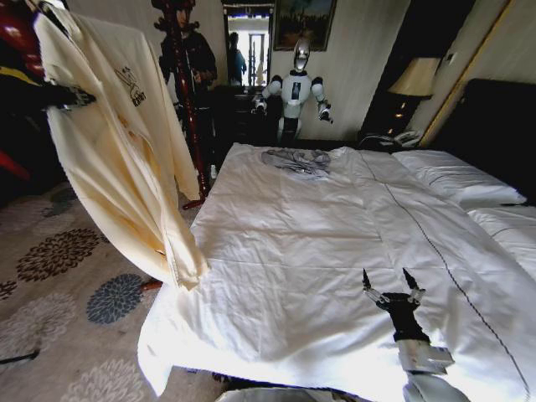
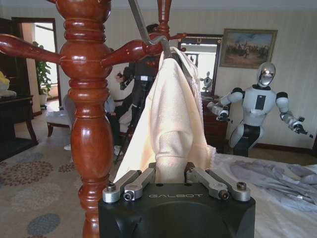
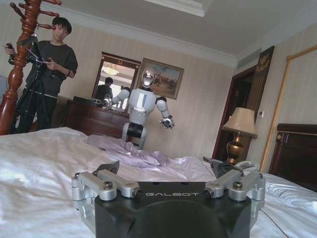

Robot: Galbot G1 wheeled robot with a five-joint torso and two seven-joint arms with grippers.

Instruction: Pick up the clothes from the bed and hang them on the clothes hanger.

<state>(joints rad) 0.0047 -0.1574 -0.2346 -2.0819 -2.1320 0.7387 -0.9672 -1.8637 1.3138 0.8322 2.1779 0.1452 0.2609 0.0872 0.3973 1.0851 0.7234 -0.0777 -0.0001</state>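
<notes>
Left gripper (image 2: pixel 171 179): fingers pinched on T-shirt (image 1: pixel 126 142), upper left of frame.
Hanger hook (image 2: pixel 148 37): directly above, near coat stand (image 2: pixel 89 114) arm.
Right gripper (image 1: pixel 394 293): spread open, empty, over bed (image 1: pixel 293 243), lower right.

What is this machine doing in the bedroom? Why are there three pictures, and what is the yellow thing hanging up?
It is a robot with two arms, and each arm ends in a gripper. One picture comes from a camera on its head, the other two from cameras on its wrists. The yellow thing is a T-shirt. It sits on a black hanger, whose hook is near a branch of the wooden coat stand. The left gripper is shut on the T-shirt. The right gripper is open and holds nothing, low over the white bed. A grey garment lies at the bed's far side.
</notes>
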